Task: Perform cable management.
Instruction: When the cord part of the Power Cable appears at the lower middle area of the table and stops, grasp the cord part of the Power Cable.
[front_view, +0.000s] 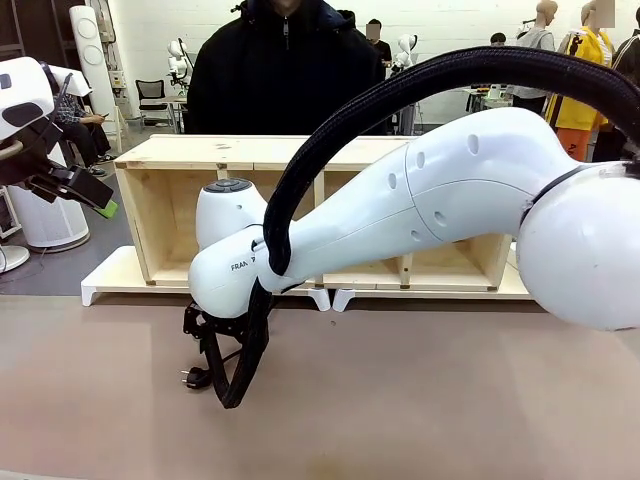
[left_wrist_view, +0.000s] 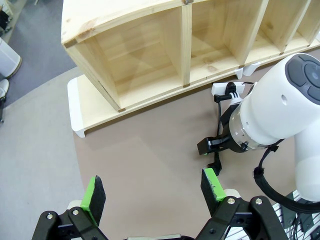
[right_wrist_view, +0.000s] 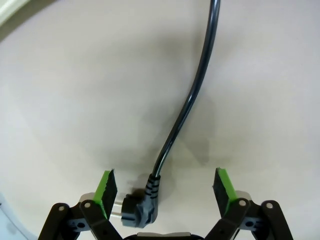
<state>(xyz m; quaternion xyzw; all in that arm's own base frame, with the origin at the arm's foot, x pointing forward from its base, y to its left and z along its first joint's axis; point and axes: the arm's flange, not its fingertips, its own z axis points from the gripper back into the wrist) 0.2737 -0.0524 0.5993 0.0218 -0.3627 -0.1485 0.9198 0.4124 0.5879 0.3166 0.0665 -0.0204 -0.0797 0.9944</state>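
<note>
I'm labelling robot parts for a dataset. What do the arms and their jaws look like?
The right arm has rounded, glossy white links, a dark round joint cap, partial "FRAN" lettering, and a thick black ribbed hose running along it. Both sets of jaws are black, with bright green pads.

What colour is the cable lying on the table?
Black. The cable shows best in the right wrist view.
</note>
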